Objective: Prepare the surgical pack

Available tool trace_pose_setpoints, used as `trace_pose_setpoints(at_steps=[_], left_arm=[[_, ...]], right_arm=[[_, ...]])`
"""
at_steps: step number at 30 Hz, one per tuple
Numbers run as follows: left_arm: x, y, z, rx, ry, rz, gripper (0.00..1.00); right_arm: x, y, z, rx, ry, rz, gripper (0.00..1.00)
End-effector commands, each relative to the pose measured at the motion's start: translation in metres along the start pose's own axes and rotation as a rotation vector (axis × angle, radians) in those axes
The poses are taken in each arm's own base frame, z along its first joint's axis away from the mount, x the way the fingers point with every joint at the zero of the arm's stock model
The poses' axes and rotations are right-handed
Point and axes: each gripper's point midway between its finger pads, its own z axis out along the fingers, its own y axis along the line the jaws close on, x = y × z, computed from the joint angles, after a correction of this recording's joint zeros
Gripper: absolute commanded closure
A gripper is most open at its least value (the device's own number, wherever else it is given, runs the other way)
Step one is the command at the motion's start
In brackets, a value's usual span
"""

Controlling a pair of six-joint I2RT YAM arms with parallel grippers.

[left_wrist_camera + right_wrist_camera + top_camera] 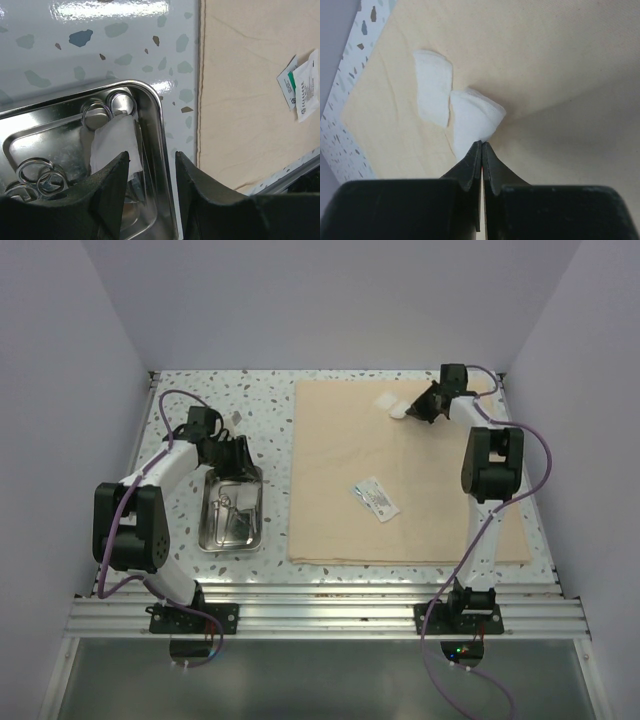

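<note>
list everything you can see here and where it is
cloth: one, beige, spread flat right of centre
tray: one, shiny steel, left of the cloth
scissors and forceps: at least two, silver, in the tray
tray gauze: one, white, by the tray's right wall
cloth gauze: two, white, at the cloth's far edge
packets: two it seems, clear and white, overlapping mid-cloth
table: one, white speckled
left gripper: black, open, over the tray's right rim
right gripper: black, shut on one cloth gauze
</note>
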Motion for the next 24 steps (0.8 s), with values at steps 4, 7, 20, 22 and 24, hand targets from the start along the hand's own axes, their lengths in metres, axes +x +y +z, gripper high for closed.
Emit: trace_pose_setpoints(at_steps=[4, 7, 20, 22, 24], left_arm=[[-0.007, -0.005, -0.003, 0.029, -0.029, 0.014, 0.54], [-0.007, -0.005, -0.002, 0.030, -0.027, 0.015, 0.54], [-0.007, -0.001, -0.001, 0.022, -0.019, 0.013, 0.54], [-0.007, -0.001, 0.000, 0.021, -0.017, 0.012, 0.54], [-0.006, 0.000, 0.001, 0.019, -0.012, 0.008, 0.54]], right_arm=[[-0.028, 0.055, -0.042, -0.116, -0.100, -0.019, 1.00], [-0.020, 0.073, -0.039, -0.148, -0.085, -0.041, 1.00], [-0.013, 0.126, -0.010, -0.243, -0.056, -0.034, 1.00], [-0.015, 0.130, -0.007, -0.256, -0.057, -0.019, 1.00], [-0.015, 0.128, 0.002, -0.251, -0.054, -0.016, 1.00]])
